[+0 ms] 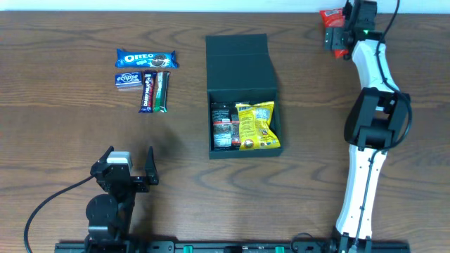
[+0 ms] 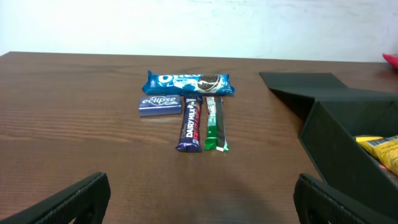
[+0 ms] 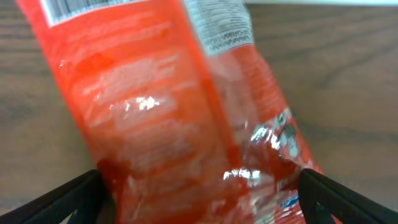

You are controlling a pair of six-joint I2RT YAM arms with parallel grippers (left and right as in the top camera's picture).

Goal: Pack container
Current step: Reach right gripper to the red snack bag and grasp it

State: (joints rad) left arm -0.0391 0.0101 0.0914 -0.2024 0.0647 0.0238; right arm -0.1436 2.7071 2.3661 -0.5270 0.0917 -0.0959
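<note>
The container (image 1: 238, 60) is a dark box at table centre with its flap lid open toward the back. A yellow packet (image 1: 256, 125) and a dark packet (image 1: 223, 125) lie inside it. The container also shows at the right of the left wrist view (image 2: 348, 155). My right gripper (image 1: 337, 29) is at the far right back, open, with its fingers either side of a red packet (image 1: 329, 15). That red packet (image 3: 174, 112) fills the right wrist view between the jaws (image 3: 199, 199). My left gripper (image 1: 130, 165) is open and empty at the front left (image 2: 199, 205).
Left of the container lie an Oreo pack (image 1: 146, 59), a blue Eclipse box (image 1: 127, 79), a Dairy Milk bar (image 1: 148, 91) and a green bar (image 1: 162, 91). All of them show ahead of the left gripper, the Oreo pack (image 2: 188, 81) farthest.
</note>
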